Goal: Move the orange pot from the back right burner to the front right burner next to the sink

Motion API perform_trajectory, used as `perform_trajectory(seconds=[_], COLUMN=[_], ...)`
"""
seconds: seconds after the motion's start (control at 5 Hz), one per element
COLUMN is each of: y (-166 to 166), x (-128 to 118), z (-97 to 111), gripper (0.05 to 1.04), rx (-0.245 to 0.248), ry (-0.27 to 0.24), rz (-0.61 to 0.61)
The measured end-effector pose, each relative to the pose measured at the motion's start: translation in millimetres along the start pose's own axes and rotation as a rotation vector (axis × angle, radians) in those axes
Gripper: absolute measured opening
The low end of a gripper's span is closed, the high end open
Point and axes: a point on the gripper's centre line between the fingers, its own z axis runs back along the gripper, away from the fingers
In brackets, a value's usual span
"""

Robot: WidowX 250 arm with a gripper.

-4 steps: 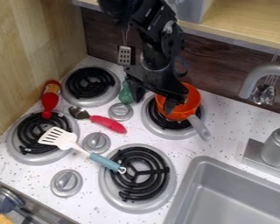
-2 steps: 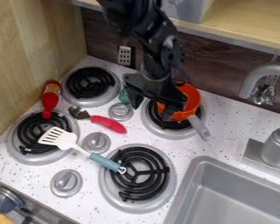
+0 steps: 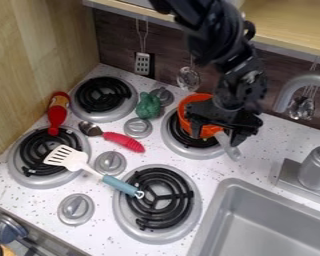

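Camera view: the black two-finger gripper (image 3: 215,133) is down at the right rim of the small orange round toy saucepan (image 3: 207,131), jaws closing on it! The pan sits on the back right black coil burner (image 3: 179,134). Looks light, stiff, perhaps slick; best hold, the slim grey handle (image 3: 227,145). Its long axis slants bowl to handle, handle pointing lower right, towards the grey sink (image 3: 224,192).
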Motion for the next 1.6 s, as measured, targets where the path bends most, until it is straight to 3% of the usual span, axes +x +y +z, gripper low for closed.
perform_trajectory(seconds=[0.4,0.6,0.8,1.0,1.2,1.4,1.6], y=[-26.2,-25.5,-15.7,-11.1,-13.7,-12.6,-9.9], x=[3.9,3.7,9.0,7.1,0.5,4.8,0.4], z=[-8.4,-27.9,-39.2,-47.1,-58.9,-64.3,-68.2], gripper=[0.999,0.999,0.999,0.999,0.999,0.948,0.681], rx=[-0.002,-0.014,-0.024,0.005,-0.019,-0.051,-0.03], ry=[-0.036,-0.078,-0.082,-0.051,0.009,-0.008,0.005], rz=[0.045,0.047,0.038,0.06,0.084,0.111,0.114])
